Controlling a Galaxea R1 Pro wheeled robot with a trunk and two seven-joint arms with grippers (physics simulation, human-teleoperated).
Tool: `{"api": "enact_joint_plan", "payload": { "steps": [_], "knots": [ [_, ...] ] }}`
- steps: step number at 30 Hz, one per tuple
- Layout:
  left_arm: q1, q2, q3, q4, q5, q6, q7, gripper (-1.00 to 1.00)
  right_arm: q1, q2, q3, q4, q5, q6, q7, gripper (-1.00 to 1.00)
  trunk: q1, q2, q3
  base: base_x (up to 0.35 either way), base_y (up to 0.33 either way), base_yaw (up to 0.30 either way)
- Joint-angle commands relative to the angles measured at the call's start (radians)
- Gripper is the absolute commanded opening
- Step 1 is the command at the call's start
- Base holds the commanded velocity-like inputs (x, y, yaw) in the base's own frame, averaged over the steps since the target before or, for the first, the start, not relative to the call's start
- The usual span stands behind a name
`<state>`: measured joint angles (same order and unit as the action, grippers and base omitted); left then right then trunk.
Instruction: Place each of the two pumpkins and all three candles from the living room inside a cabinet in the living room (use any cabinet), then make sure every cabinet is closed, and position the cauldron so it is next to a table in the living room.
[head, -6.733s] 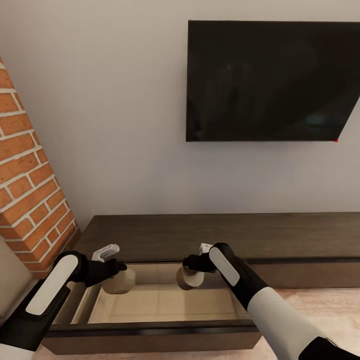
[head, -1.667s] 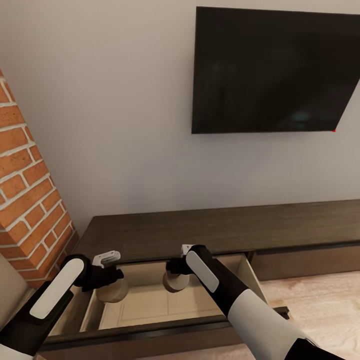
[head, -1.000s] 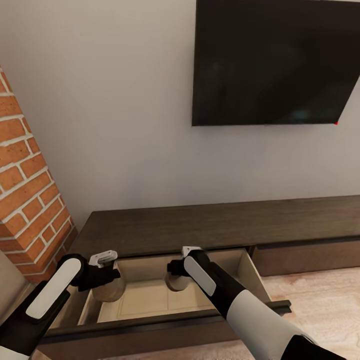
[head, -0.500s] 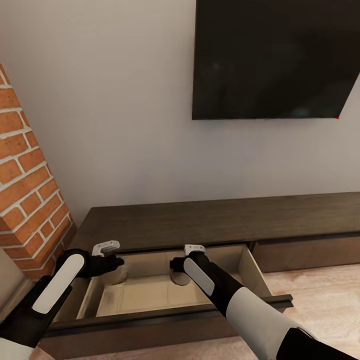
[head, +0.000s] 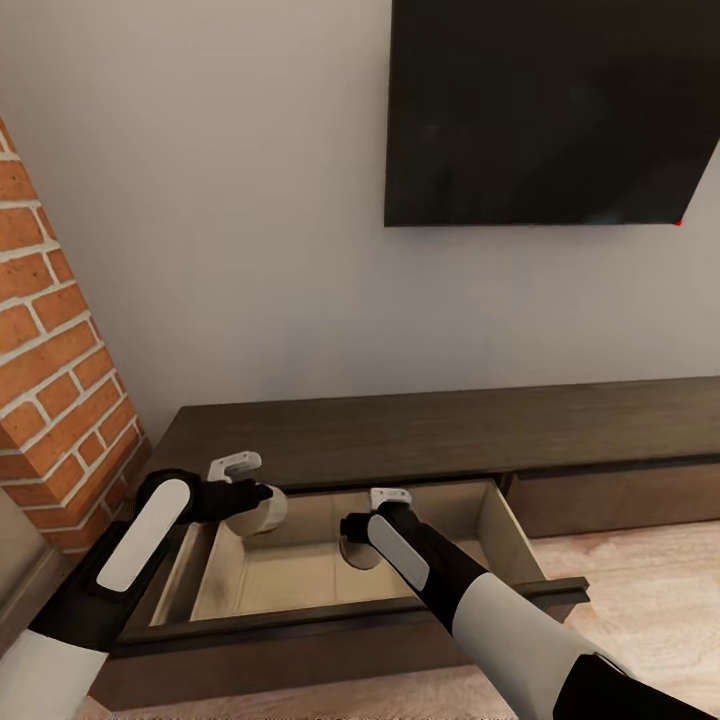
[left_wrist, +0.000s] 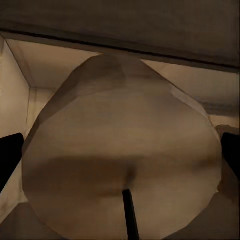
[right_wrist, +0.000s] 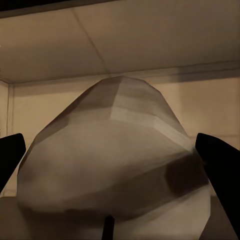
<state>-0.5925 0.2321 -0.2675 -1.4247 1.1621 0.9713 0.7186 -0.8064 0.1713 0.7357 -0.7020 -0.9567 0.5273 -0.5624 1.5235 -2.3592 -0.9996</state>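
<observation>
Pale wood drawer (head: 500, 525) of the cabinet (head: 440, 440) is pulled out; both arms reach down into it, each with a candle.

Left tool (head: 262, 497): clamped on a cream candle (head: 258, 510), dark fingers (left_wrist: 10, 160) on either flank in the left wrist view. The candle (left_wrist: 122, 165) sits straight ahead of the tool, wick (left_wrist: 129, 215) towards the camera. It looks to be carried above the drawer floor, near the back-left corner, close under the cabinet's top edge. Whether its base touches anything I can't tell.

Right tool (head: 352, 535): clamped on the second candle (head: 358, 548), fingers (right_wrist: 220, 165) on both sides in the right wrist view. This candle (right_wrist: 115, 160) is lower, roughly mid-drawer; its base looks on or just off the drawer floor, and contact is hidden by the arm. The drawer back wall lies beyond the tool.

Key relation: for both, the drawer floor is directly below the held candle, with walls apart on every side. So my read is the next move is lower and let go. The right arm is nearer to set-down; the left has further to drop. Left risk: little room between candle and the cabinet top edge behind it, so descend straight, not forward.

Pumpkins, the third candle and cauldron remain; the drawer needs closing after.
</observation>
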Motion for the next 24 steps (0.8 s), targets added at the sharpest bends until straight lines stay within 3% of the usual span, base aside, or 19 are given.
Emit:
{"api": "enact_joint_plan", "payload": {
  "steps": [1, 10, 20, 24],
  "knots": [
    [-0.003, -0.003, -0.002, 0.013, 0.005, 0.001, 0.011, -1.00, -0.002, -0.001, 0.004, -0.003, -0.008, -0.002, -0.008, -1.00, 0.004, -0.008, -0.004, 0.000, 0.000, 0.000],
    [-0.009, -0.015, -0.002, 0.167, -0.002, -0.009, 0.003, -1.00, -0.015, -0.001, 0.004, 0.004, -0.008, -0.005, -0.008, -1.00, 0.038, -0.071, -0.032, 0.000, 0.000, 0.000],
    [-0.042, -0.017, -0.002, 0.224, -0.001, -0.012, 0.010, -1.00, -0.082, 0.000, 0.002, 0.073, -0.016, -0.002, -0.011, -1.00, 0.077, -0.141, -0.064, 0.000, 0.000, 0.000],
    [-0.044, -0.017, -0.002, 0.228, -0.002, -0.013, 0.010, -1.00, -0.086, 0.000, 0.002, 0.077, -0.013, 0.004, -0.011, -1.00, 0.078, -0.142, -0.079, 0.000, 0.000, 0.000]
  ]
}}
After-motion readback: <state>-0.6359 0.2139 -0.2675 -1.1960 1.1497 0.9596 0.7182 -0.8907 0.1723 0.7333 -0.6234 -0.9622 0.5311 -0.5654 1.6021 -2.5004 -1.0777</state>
